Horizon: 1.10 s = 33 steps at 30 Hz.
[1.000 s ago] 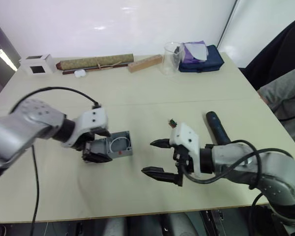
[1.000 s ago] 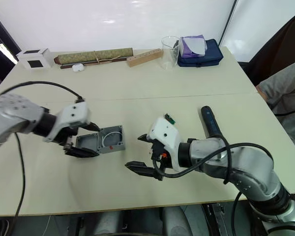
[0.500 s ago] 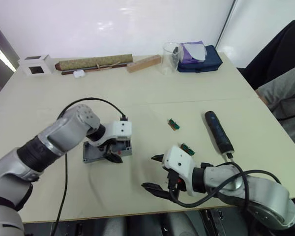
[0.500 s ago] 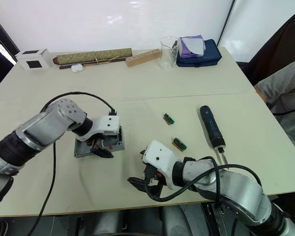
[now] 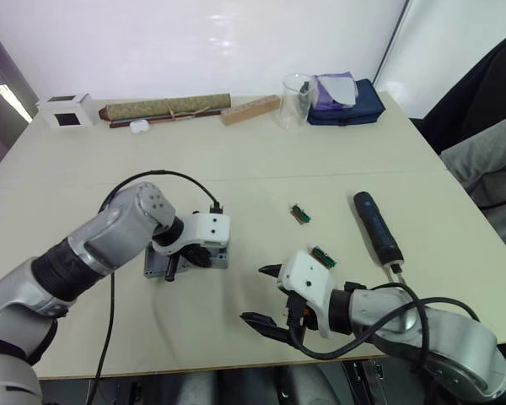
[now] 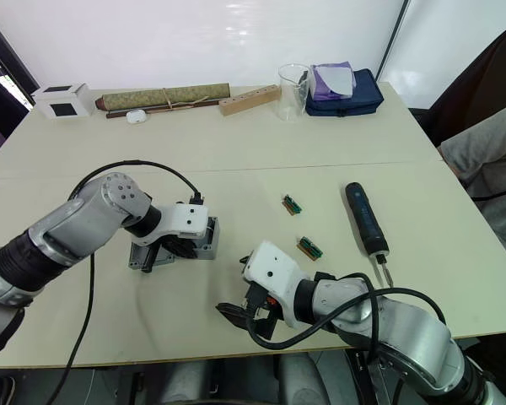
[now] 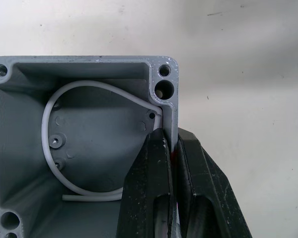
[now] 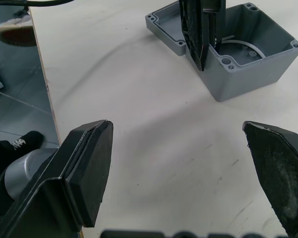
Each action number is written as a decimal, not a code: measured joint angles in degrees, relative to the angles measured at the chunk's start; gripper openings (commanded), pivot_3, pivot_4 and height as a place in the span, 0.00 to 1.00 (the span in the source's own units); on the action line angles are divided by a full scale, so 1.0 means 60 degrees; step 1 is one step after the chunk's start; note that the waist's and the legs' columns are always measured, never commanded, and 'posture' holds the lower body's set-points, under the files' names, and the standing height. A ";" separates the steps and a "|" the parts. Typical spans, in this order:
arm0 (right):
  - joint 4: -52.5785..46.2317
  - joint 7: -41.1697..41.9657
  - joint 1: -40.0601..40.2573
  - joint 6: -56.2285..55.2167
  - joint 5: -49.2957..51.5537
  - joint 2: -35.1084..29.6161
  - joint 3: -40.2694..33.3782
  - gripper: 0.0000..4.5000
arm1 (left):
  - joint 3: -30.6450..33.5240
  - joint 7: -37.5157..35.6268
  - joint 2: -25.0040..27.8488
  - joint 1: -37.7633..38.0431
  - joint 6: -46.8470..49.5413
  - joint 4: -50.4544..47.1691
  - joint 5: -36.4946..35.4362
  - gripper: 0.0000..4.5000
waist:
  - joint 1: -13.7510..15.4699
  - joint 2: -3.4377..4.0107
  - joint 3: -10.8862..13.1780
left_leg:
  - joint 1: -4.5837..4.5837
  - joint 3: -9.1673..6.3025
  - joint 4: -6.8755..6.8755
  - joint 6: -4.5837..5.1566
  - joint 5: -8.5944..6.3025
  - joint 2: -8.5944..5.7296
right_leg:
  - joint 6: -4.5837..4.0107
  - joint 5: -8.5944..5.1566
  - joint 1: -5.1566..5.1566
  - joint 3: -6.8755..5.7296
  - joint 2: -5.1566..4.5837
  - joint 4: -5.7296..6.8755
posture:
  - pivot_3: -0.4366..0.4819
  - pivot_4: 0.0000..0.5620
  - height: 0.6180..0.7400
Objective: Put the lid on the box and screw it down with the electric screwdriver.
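The lid (image 8: 165,27) lies open side up on the table (image 5: 337,160) just beside the box (image 7: 64,129), on the box's left; from the head views the left arm covers most of it, and only a grey edge shows under the wrist. The box sits left of centre on the table, open side up, its white ring visible inside; a bit of its red mark shows between the left gripper's fingers. Since half a second ago the box and lid have stayed where they were, while the left gripper (image 7: 171,158) has come down and closed on the box's wall. Its fingers (image 7: 149,198) are nearly closed and pinch one wall of the box, one finger inside against the wall and the other outside. Further right, the right gripper (image 6: 240,287) hovers near the front edge, much as it did before; its jaws stand wide apart and hold nothing, with bare table between them. Two small green parts (image 5: 299,213) lie between the box and the electric screwdriver (image 5: 376,228), which rests on the right side of the table, well apart from both grippers, its thin bit pointing toward the front edge and hard to make out.
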 measured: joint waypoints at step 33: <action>-0.0173 0.0295 -0.0089 0.0716 0.0452 0.0011 -0.1046 1.00 | 0.0626 -0.1829 -0.3008 -0.1611 -0.5827 0.5063 0.1587 0.66 | 0.0176 0.0001 -0.0001 | -0.0001 -0.0006 0.0018 0.0002 0.0000 -0.0004 | 0.0002 0.0002 0.0006 -0.0006 -0.0002 0.0016 | 0.48 0.27 1.00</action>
